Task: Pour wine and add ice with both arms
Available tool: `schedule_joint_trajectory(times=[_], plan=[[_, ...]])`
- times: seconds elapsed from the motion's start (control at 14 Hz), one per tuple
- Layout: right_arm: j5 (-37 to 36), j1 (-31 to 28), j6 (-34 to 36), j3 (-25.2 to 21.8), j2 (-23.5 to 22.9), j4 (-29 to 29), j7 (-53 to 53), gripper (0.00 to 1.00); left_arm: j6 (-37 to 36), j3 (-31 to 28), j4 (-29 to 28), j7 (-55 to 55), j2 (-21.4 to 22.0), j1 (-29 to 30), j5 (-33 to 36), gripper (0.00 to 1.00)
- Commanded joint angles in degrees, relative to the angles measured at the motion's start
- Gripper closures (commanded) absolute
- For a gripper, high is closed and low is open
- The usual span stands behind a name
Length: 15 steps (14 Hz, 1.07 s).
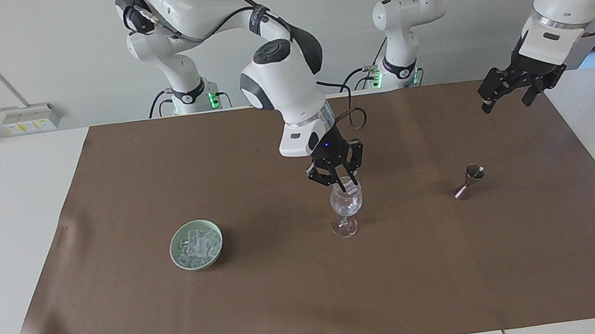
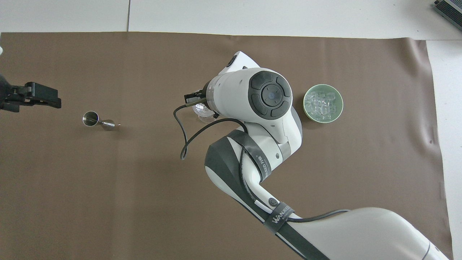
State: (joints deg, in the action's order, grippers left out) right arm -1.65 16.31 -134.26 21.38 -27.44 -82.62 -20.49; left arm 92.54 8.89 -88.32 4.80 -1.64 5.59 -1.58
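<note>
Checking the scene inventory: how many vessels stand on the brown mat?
3. The pale green bowl of ice sits toward the right arm's end, the stemmed wine glass stands mid-mat under the right gripper, and the steel jigger stands toward the left arm's end.

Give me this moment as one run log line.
right tool: shut, at wine glass rim | left tool: open, raised, empty | jigger: on mat | ice: in bowl
</note>
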Motion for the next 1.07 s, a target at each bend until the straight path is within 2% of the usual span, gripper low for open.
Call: schedule_joint_trajectory(times=[0.0,0.14,0.36,0.57,1.0], plan=[[-1.4,-0.3,0.5,0.3,-0.3,0.4,-1.5,1.00,-0.8,-0.2,-0.5,-0.8,1.4,-0.2,0.9,0.00],[-1.9,-0.3,0.5,0.3,-0.3,0.4,-1.5,1.00,-2.1,0.1,-0.5,-0.7,1.7,-0.3,0.8,0.00],[-1.9,-0.3,0.5,0.3,-0.3,0.4,-1.5,0.92,-3.2,-0.3,-0.8,-1.3,2.4,-0.9,0.4,0.00],[-1.9,-0.4,0.6,0.3,-0.3,0.4,-1.5,0.87,-3.2,-3.4,-1.5,-5.8,3.4,-4.3,0.4,0.00],[-1.8,-0.5,0.7,0.3,-0.3,0.4,-1.5,0.80,-2.0,-3.3,-1.9,-5.9,3.1,-3.8,0.7,0.00]])
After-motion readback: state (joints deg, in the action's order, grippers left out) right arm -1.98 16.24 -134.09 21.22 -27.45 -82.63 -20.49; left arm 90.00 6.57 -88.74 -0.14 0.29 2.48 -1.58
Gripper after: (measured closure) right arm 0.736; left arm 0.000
